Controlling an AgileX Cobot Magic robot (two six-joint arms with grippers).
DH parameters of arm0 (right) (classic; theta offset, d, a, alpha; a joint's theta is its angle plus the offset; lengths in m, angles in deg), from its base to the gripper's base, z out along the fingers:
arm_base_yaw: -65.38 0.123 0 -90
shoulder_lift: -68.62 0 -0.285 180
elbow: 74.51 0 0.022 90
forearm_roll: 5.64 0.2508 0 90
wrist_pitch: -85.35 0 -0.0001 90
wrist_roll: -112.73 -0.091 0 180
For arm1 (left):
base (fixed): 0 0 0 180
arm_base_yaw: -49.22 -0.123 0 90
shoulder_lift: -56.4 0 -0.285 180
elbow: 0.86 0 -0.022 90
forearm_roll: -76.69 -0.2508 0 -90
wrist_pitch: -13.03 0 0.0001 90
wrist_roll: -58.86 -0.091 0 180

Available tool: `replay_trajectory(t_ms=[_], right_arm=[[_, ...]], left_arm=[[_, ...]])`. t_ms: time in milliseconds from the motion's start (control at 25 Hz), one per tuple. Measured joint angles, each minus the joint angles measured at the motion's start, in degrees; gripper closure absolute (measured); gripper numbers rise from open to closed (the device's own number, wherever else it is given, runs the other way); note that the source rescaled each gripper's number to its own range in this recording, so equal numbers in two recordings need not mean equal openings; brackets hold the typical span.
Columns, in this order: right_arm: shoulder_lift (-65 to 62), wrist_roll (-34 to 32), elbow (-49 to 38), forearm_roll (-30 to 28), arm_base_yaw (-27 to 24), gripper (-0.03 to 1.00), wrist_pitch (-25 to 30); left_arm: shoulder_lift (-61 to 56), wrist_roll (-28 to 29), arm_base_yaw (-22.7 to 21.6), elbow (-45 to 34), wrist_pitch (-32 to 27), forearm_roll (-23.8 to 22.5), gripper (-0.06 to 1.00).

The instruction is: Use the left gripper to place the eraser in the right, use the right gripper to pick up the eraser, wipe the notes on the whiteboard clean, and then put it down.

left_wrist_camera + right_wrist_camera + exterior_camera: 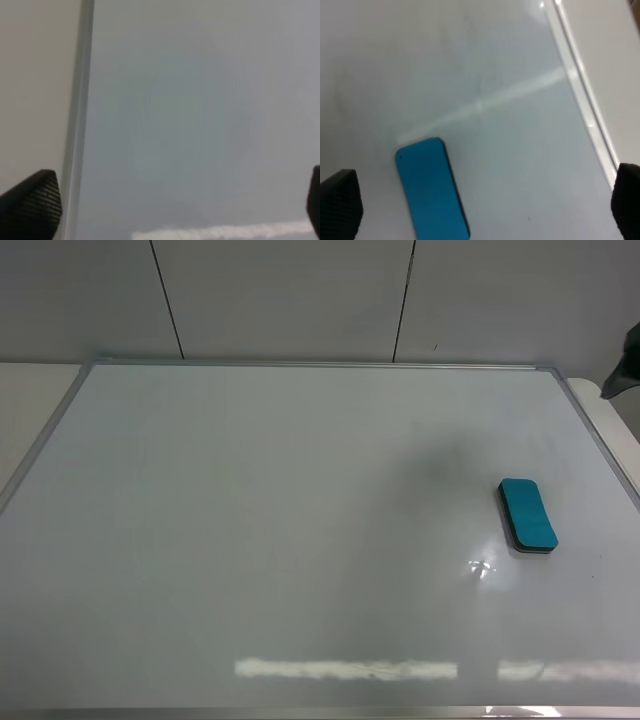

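Note:
The teal-blue eraser (528, 515) lies flat on the right part of the whiteboard (280, 540), free of both grippers. It also shows in the right wrist view (432, 187). My right gripper (484, 202) is open and empty above the board, with the eraser below, nearer one fingertip (340, 202). A dark part of the right arm (625, 365) shows at the right edge of the high view. My left gripper (172, 205) is open and empty over the board's silver frame (80, 125); it is out of the high view. No red notes show on the board.
The whiteboard fills most of the beige table (30, 400). A grey panelled wall (300, 295) stands behind it. The frame's right rail (580, 85) runs close to the eraser. Bright glare strips (340, 670) lie along the near edge.

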Motion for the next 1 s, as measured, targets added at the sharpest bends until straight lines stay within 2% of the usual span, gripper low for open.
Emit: replay_trajectory(t_ms=[120, 240, 440, 680, 720, 880, 1000], right_arm=[[-10.3, 0.8, 0.0, 0.1, -5.1, -0.03, 3.9], [-21.0, 3.9, 0.0, 2.2, -8.5, -0.03, 10.3], [-38.7, 9.5, 0.0, 6.6, -9.2, -0.03, 19.3], [-53.4, 14.5, 0.0, 9.1, -9.2, -0.03, 23.1], [-57.5, 16.6, -0.3, 12.1, -9.2, -0.03, 24.3], [-63.4, 19.4, -1.5, 14.4, -9.2, -0.03, 24.3], [-67.3, 19.8, -5.7, 15.1, -9.2, -0.03, 24.3]], left_arm=[[0.0, 0.0, 0.0, 0.0, 0.0, 0.0, -0.05], [0.0, 0.0, 0.0, 0.0, 0.0, 0.0, -0.05], [0.0, 0.0, 0.0, 0.0, 0.0, 0.0, -0.05], [0.0, 0.0, 0.0, 0.0, 0.0, 0.0, -0.05], [0.0, 0.0, 0.0, 0.0, 0.0, 0.0, -0.05], [0.0, 0.0, 0.0, 0.0, 0.0, 0.0, -0.05], [0.0, 0.0, 0.0, 0.0, 0.0, 0.0, -0.05]])
